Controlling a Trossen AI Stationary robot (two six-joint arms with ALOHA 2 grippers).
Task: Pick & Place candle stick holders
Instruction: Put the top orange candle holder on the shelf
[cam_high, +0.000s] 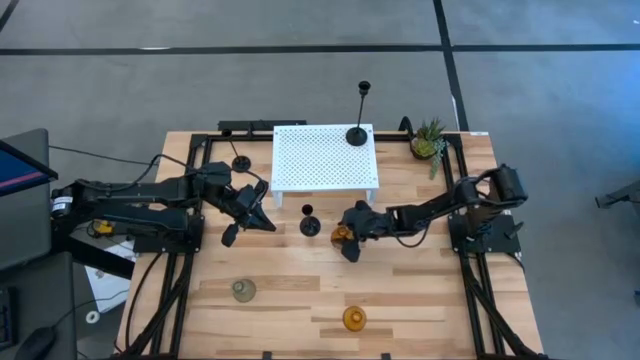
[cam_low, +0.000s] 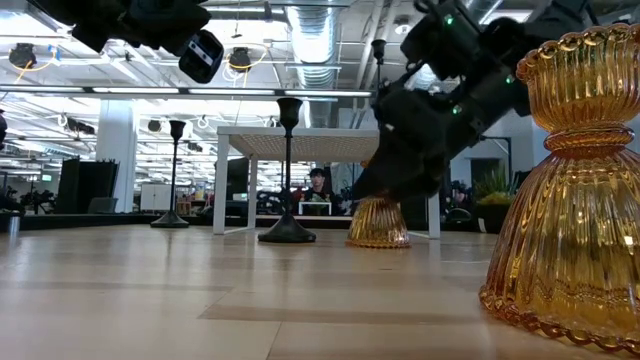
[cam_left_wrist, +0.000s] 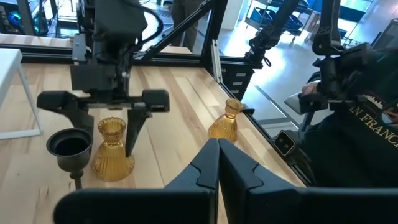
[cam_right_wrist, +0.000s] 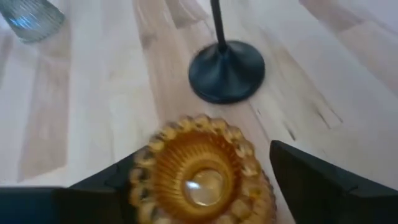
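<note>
The wooden counter (cam_high: 300, 290) carries a white perforated stand (cam_high: 322, 158) near its far edge, and a small potted plant (cam_high: 430, 140) sits at the far right corner. The left arm reaches in from the left; its hand (cam_high: 243, 212) hangs above the counter just left of the stand's near edge, fingers pressed shut with nothing between them. The right arm stretches in from the right, and its hand (cam_high: 347, 228) is low over the middle of the counter, jaws spread wide on either side of an amber holder (cam_high: 341, 236), one finger on each flank. The right wrist view shows gaps between the fingers and the glass, so no grip is made.

A tall black holder (cam_high: 358, 130) stands on the stand's far right corner. A short black holder (cam_high: 310, 224) stands on the counter just left of the flanked amber holder, near the stand's front edge. A mid black holder (cam_high: 241, 161) stands left of the stand. A second amber holder (cam_high: 354, 319) sits near the front edge, right of centre. A grey-green holder (cam_high: 244, 291) sits well to its left, also toward the front.
</note>
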